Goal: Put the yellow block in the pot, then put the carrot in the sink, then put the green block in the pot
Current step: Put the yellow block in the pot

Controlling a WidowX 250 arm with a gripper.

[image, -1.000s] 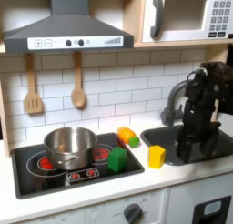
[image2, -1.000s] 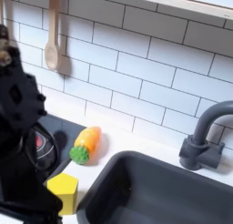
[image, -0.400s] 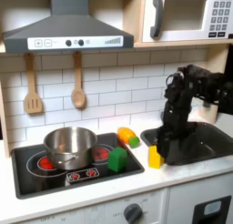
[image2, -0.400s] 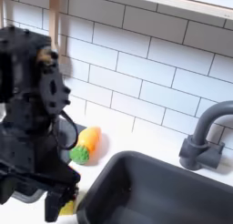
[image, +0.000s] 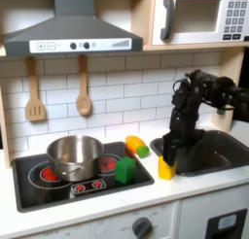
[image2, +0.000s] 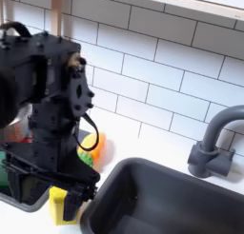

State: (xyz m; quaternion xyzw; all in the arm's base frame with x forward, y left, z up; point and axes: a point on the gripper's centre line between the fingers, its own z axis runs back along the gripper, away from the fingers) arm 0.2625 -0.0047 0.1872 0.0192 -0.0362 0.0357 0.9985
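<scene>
soft, even indoor light in both exterior views, with no hard shadows. both pictures are low in detail and slightly blurred; the pot [image: 75,155] shows pale glare on its steel wall.

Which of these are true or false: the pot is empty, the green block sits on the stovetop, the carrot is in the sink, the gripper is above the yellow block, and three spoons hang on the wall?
1. The pot is empty. True, as far as the first exterior view shows.
2. The green block sits on the stovetop. True.
3. The carrot is in the sink. False: it lies on the counter behind the green block.
4. The gripper is just above the yellow block. True.
5. Three spoons hang on the wall. False: one wooden spoon and one wooden spatula hang there.
</scene>
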